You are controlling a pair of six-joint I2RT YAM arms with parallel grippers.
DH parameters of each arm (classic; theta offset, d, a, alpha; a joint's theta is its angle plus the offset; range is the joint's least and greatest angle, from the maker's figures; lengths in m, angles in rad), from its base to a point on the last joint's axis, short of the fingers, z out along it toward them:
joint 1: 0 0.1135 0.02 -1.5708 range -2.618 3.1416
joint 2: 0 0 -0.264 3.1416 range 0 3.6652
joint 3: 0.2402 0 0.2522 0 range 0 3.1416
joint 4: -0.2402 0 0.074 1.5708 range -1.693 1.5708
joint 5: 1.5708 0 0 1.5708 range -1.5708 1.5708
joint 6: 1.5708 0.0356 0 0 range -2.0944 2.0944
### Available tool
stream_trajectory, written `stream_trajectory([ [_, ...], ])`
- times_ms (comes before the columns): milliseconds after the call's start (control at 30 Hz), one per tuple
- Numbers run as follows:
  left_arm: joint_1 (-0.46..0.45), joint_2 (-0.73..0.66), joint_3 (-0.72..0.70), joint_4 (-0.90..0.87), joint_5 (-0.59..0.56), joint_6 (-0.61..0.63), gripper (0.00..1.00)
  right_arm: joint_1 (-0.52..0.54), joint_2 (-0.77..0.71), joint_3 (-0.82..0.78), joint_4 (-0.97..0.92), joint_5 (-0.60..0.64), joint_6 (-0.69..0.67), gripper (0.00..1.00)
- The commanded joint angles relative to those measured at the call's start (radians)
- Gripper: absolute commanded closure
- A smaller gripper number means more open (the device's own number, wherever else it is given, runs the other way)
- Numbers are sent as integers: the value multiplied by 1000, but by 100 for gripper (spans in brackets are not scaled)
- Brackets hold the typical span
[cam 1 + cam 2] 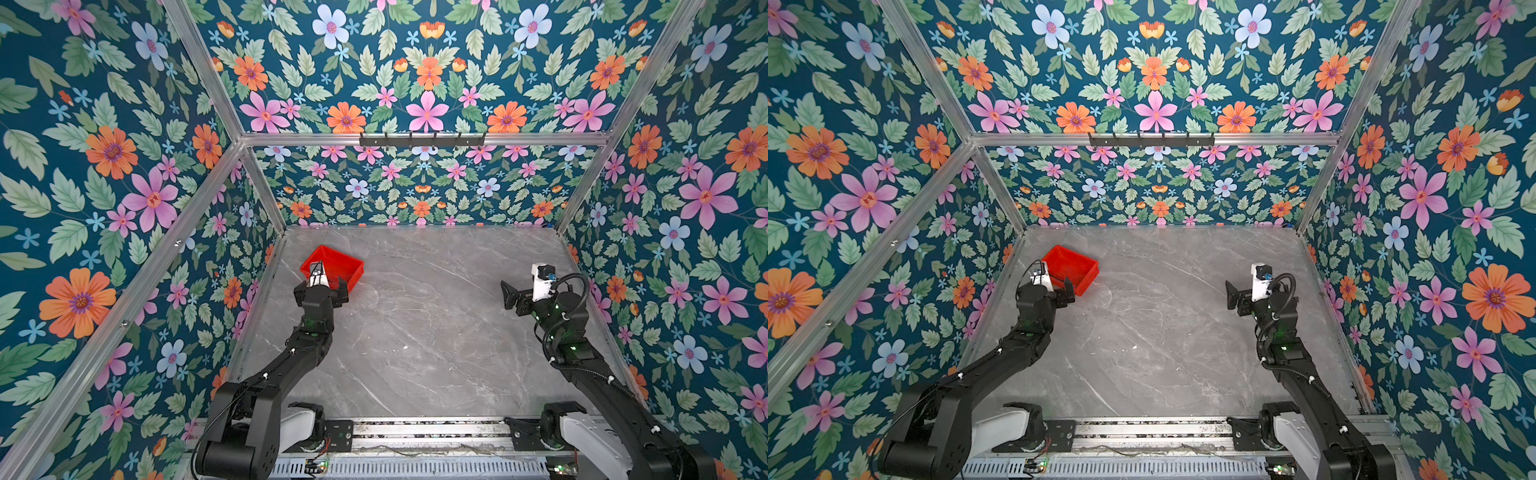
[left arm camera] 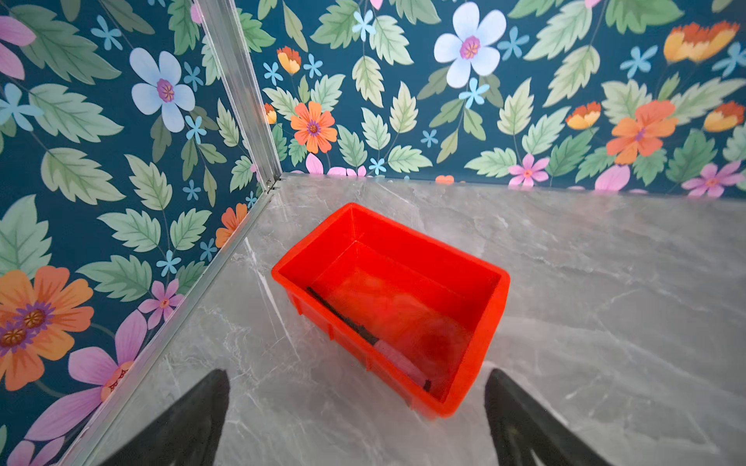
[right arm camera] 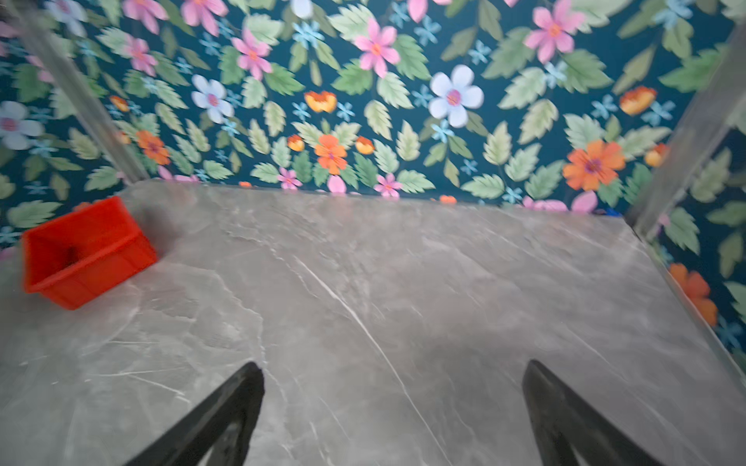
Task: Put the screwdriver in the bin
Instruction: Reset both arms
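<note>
Two grippers, both empty. Left gripper point(image 2: 357, 376) hovered just short of the bin point(image 2: 403, 238), jaws wide apart with nothing between them. Screwdriver point(image 2: 367, 337) lay flat inside the bin along the long wall nearest that gripper, black shaft toward one corner. A round handle would settle against a wall like that, I'd judge. Bin sat on the marble table point(image 2: 605, 282) near the corner. Right gripper point(image 3: 393, 365) was parked well apart, jaws also spread, likely to stay clear. Task looked done.
</note>
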Motion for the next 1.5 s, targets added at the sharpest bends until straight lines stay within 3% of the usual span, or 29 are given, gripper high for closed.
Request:
stream_trajectory([
  [0,2,8,-58,184,-9,80,0,-46,-2,-39,58,68,17,1],
  [167,11,55,-149,327,-27,107,0,-101,23,-96,110,96,19,1],
  [467,48,181,-221,563,0,82,0,-102,130,-144,230,99,21,1],
  [733,150,419,-216,826,159,23,0,-102,310,-153,408,88,47,1],
  [900,174,417,-123,640,190,12,0,-102,443,-140,498,75,46,1],
  [1033,178,410,-129,636,196,5,0,-102,553,-118,578,76,51,1],
  [1100,179,405,-129,626,194,6,0,-102,527,-82,451,84,52,1],
  [1467,177,410,-126,627,191,9,0,-102,536,-86,479,86,51,1],
])
